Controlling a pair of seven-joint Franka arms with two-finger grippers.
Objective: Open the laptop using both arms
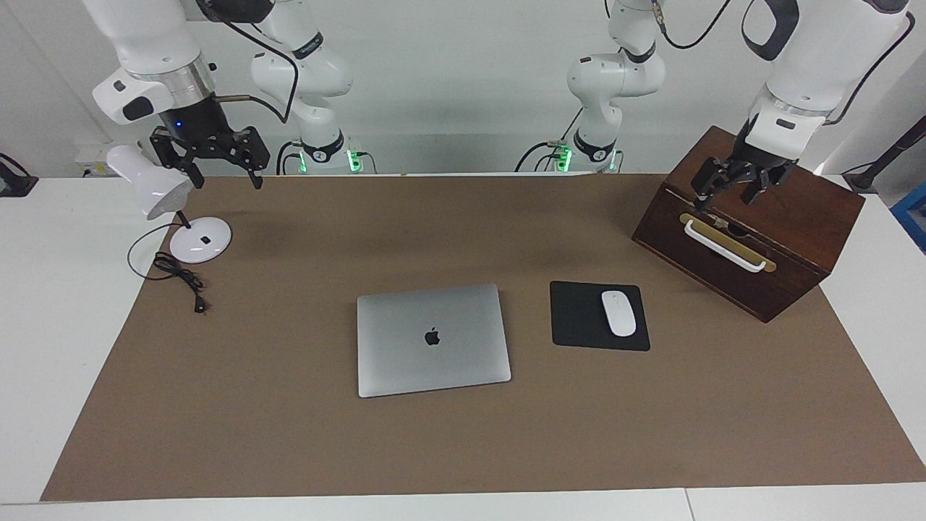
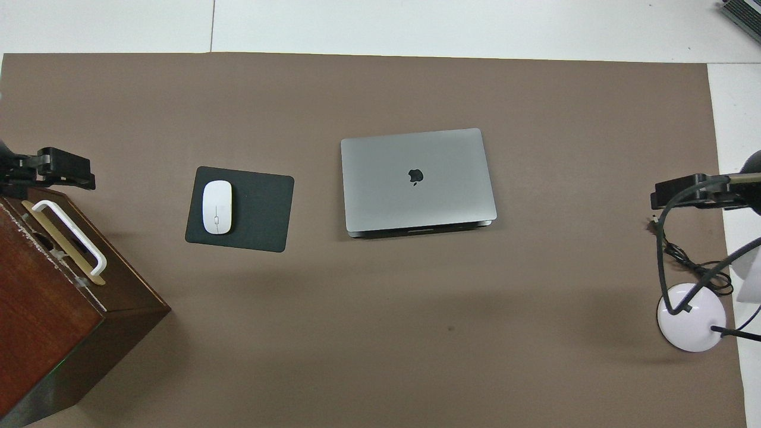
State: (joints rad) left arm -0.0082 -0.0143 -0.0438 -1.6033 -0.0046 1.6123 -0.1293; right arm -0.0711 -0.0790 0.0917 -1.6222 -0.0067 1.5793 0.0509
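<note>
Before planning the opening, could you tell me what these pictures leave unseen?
Laptop: screen and keyboard, both views, hidden because it lies closed.
Wooden box: overhead view, cut off by the frame edge.
Lamp head: overhead view, cut off by the frame edge.

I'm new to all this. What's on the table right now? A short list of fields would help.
laptop: shut, flat on the brown mat, untouched
mouse: on a black pad, beside the laptop toward the left arm's end
wooden box: at the left arm's end
lamp: at the right arm's end
left gripper: over the box
right gripper: open, raised beside the lamp
</note>
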